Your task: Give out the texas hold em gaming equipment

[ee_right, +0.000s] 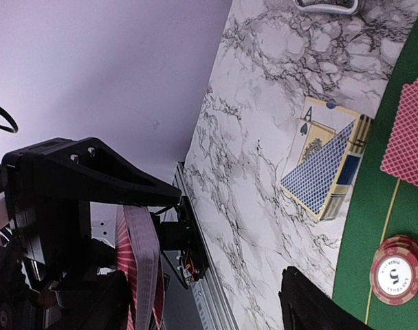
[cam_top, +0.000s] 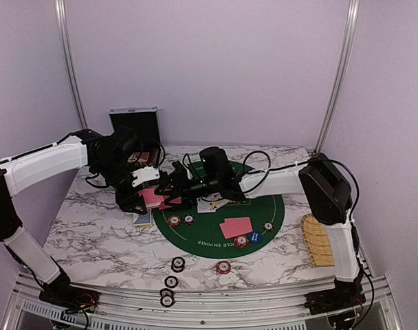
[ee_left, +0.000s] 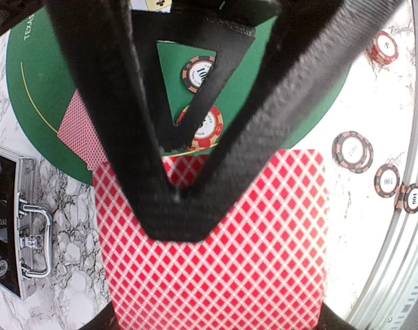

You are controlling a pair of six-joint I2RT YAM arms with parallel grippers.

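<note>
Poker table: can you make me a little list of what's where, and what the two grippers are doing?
left gripper: shut on held cards
right gripper: open, facing those cards
green mat: face-down cards, mat chips, blue disc
marble table: loose chips near front
black case: back left
woven tray: right edge

Likely lab: aluminium frame (cam_top: 69,62), purple walls (cam_top: 209,62)

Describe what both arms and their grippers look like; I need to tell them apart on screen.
They match: the left arm and right arm have white shells on the long links, black joint housings and loose black cables looping alongside. The left gripper and right gripper are matte black with triangular-framed fingers.
</note>
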